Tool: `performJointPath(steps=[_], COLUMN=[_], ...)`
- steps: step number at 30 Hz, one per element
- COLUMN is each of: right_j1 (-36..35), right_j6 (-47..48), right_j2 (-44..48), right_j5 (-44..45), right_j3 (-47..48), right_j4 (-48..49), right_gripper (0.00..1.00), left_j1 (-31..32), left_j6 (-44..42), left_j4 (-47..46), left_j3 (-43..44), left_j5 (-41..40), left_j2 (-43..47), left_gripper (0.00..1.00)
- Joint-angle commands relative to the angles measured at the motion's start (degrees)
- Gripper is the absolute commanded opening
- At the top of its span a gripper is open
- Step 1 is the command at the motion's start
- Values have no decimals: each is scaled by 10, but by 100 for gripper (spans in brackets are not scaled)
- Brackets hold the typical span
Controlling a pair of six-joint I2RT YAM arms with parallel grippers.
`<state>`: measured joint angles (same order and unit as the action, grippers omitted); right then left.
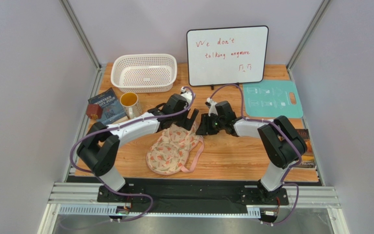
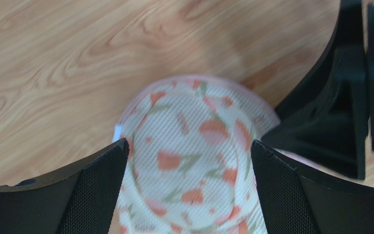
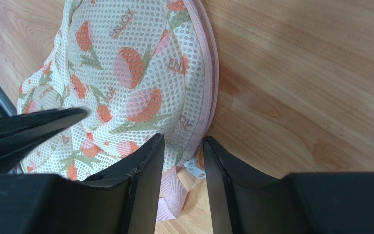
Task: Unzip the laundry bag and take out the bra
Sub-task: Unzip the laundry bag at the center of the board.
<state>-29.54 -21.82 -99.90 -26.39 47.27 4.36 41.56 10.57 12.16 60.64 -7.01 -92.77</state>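
Observation:
The laundry bag [image 1: 172, 148], a cream mesh pouch with a red and green flower print and pink zipper trim, lies on the wooden table between the arms. My left gripper [image 1: 190, 118] is open and straddles the bag's far lobe [image 2: 194, 156] without pinching it. My right gripper [image 1: 203, 126] hovers at the bag's far right edge [image 3: 120, 73]. Its jaws stand narrowly apart, with the white zipper pull [image 3: 195, 169] and the pink strap [image 3: 169, 200] in the gap and neither finger touching the pull. The bra is hidden.
A white perforated basket [image 1: 144, 72] and a whiteboard [image 1: 227, 55] stand at the back. A teal board [image 1: 272, 99] lies at the right. A mug [image 1: 130, 105], a dark book [image 1: 107, 105] and a small brown block [image 1: 94, 112] sit at the left.

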Motion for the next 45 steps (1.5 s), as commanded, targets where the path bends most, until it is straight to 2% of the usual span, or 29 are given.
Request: performJointPath(steps=[1, 4, 11, 15, 17, 33, 37, 45], right_j1=[1, 1, 3, 3, 4, 4, 5, 12], right_j6=[-29, -30, -31, -34, -35, -27, -28, -35], right_j2=[10, 33, 45, 56, 58, 84, 76, 74], right_j5=[-23, -23, -40, -38, -44, -49, -47, -50], right_j3=[-23, -36, -55, -71, -73, -107, -104, -107], right_j4=[15, 10, 2, 5, 5, -4, -6, 5], right_gripper=[41, 40, 39, 38, 34, 32, 23, 15], left_j1=[-17, -41, -67, -67, -67, -67, -67, -68], left_j6=[30, 61, 129, 131, 132, 131, 130, 125], left_j4=[-59, -94, -113, -113, -112, -101, -102, -103], left_j3=[29, 25, 5, 9, 7, 11, 11, 12], left_j5=[47, 115, 163, 156, 149, 138, 138, 144], left_j2=[-75, -73, -126, -134, -133, -138, -138, -140], left_gripper=[100, 100, 99, 99, 99, 99, 99, 99])
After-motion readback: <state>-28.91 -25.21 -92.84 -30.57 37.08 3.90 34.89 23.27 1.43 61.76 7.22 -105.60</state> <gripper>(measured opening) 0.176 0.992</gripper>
